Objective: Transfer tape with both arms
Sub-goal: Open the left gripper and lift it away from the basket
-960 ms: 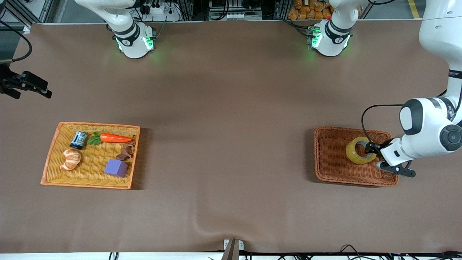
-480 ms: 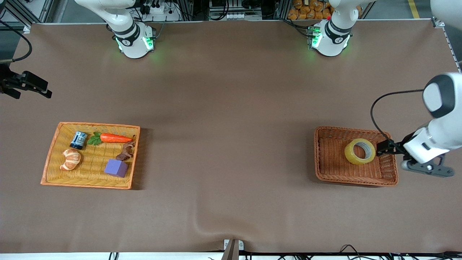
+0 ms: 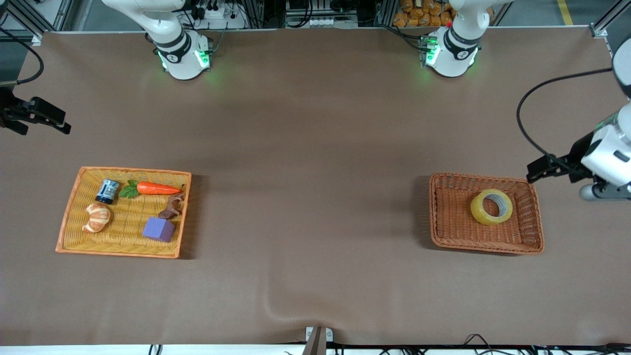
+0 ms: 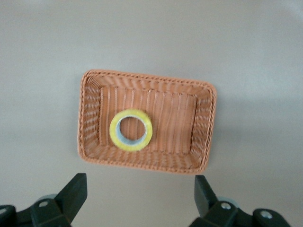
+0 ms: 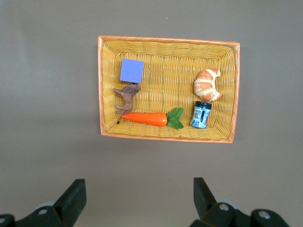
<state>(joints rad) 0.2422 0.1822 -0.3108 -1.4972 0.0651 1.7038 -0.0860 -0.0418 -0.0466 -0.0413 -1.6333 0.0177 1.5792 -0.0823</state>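
Tape (image 3: 491, 207) in basket, apart from left tool (image 4: 137, 198).

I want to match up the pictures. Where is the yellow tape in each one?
Front view: the tape lies in the brown basket at the left arm's end of the table.
Left wrist view: the tape lies in the same basket, seen from above, past the open left hand.
Right wrist view: not in it.
Shared landmark: the brown basket around the tape.
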